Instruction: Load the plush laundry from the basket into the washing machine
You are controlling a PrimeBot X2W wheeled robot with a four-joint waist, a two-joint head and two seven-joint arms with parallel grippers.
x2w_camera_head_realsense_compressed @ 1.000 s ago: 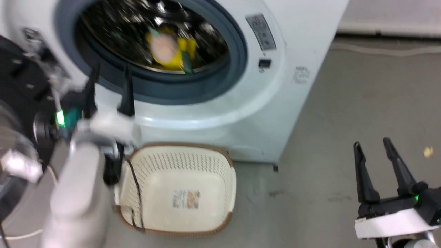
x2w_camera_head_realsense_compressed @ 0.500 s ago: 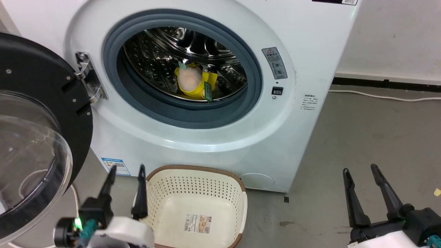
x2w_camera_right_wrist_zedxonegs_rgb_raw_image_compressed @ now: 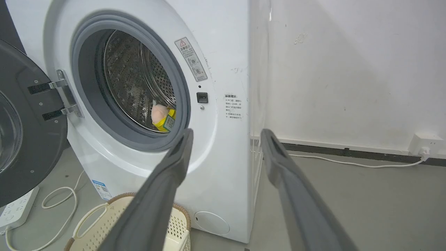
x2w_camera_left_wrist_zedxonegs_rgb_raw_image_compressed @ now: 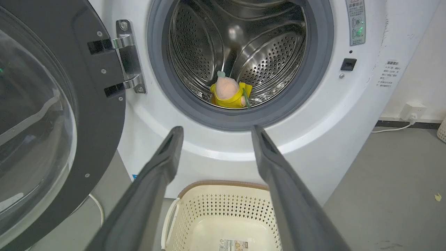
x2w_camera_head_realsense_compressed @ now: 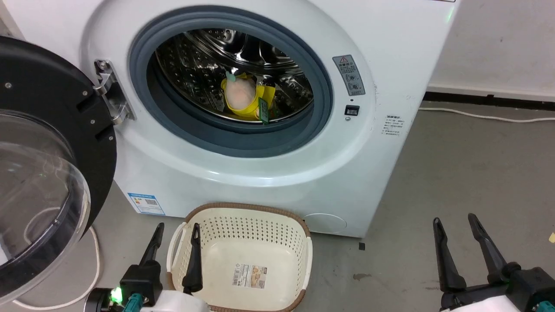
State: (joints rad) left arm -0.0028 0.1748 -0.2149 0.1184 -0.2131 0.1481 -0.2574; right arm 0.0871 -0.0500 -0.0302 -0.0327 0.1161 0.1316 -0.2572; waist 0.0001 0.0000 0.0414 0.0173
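The plush laundry point(x2w_camera_head_realsense_compressed: 243, 99), peach-headed in a yellow wrap with a green tag, lies in the steel drum of the white washing machine point(x2w_camera_head_realsense_compressed: 269, 173); I see it too in the left wrist view point(x2w_camera_left_wrist_zedxonegs_rgb_raw_image_compressed: 228, 92) and the right wrist view point(x2w_camera_right_wrist_zedxonegs_rgb_raw_image_compressed: 161, 116). The cream basket point(x2w_camera_head_realsense_compressed: 243, 236) sits on the floor below the door opening, with just a sticker on its bottom. My left gripper point(x2w_camera_head_realsense_compressed: 177, 227) hangs open over the basket's left rim, holding nothing. My right gripper point(x2w_camera_head_realsense_compressed: 455, 220) stands open at the lower right, over bare floor.
The black-rimmed glass door point(x2w_camera_head_realsense_compressed: 47, 173) is swung wide open at the left. A white cable point(x2w_camera_head_realsense_compressed: 93, 264) loops on the floor beneath it, and a power strip point(x2w_camera_right_wrist_zedxonegs_rgb_raw_image_compressed: 14, 209) lies nearby. Another cable point(x2w_camera_head_realsense_compressed: 490, 117) runs along the back wall. Grey floor point(x2w_camera_head_realsense_compressed: 455, 173) spreads to the right.
The head camera has tilted up, showing the whole door opening. My left gripper has drawn back from the drum mouth down to the basket's left rim. The plush stays in the drum.
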